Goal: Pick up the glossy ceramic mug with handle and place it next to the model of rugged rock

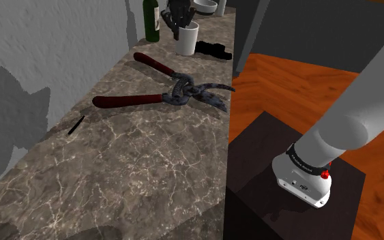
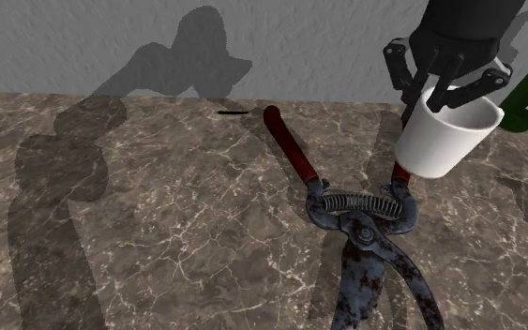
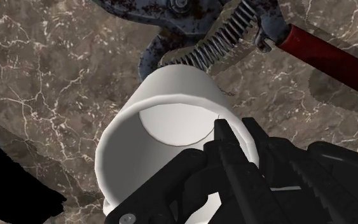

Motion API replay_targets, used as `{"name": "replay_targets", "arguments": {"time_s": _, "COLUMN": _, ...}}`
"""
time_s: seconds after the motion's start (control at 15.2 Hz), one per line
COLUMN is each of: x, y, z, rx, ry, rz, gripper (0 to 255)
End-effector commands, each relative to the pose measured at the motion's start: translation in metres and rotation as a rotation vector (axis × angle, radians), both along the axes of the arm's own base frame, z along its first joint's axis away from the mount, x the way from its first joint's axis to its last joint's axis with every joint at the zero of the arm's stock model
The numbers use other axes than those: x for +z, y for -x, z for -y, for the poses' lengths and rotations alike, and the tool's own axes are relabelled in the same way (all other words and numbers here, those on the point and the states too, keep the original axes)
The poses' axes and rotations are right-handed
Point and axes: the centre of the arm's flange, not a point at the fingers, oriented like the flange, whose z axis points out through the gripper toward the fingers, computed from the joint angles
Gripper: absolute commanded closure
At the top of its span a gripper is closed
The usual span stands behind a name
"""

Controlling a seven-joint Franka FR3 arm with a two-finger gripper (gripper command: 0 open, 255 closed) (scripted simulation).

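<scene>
Bench point(image 1: 115, 170) runs marbled under everything. Pruning shears point(image 1: 176, 88) sprawl mid-bench, red grips toward wall. Green bottle point(image 1: 152, 20) stands at far end. White mug point(image 2: 445, 131) hangs tilted, mouth up, looks clear of bench, just past shears' spring; no handle visible. Fingers point(image 3: 223, 141) clamped on mug rim, one inside wall, one outside. Dark jagged lump, judged rock model point(image 1: 214, 49), sits in shoulder view at 3 o'clock of mug, just beside. Coming move, my read: short carry toward 3 o'clock, set down upright short of rock.
</scene>
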Motion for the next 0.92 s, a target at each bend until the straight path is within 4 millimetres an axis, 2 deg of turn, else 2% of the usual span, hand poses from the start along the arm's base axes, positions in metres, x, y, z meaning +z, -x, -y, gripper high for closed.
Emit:
{"name": "replay_targets", "arguments": {"time_s": 0.0, "x": 0.001, "y": -0.005, "z": 0.026, "rx": 0.002, "ry": 0.000, "rz": 0.000, "gripper": 255}}
{"name": "replay_targets", "arguments": {"time_s": 0.86, "x": 0.002, "y": -0.033, "z": 0.195, "rx": 0.002, "ry": 0.000, "rz": 0.000, "gripper": 255}}
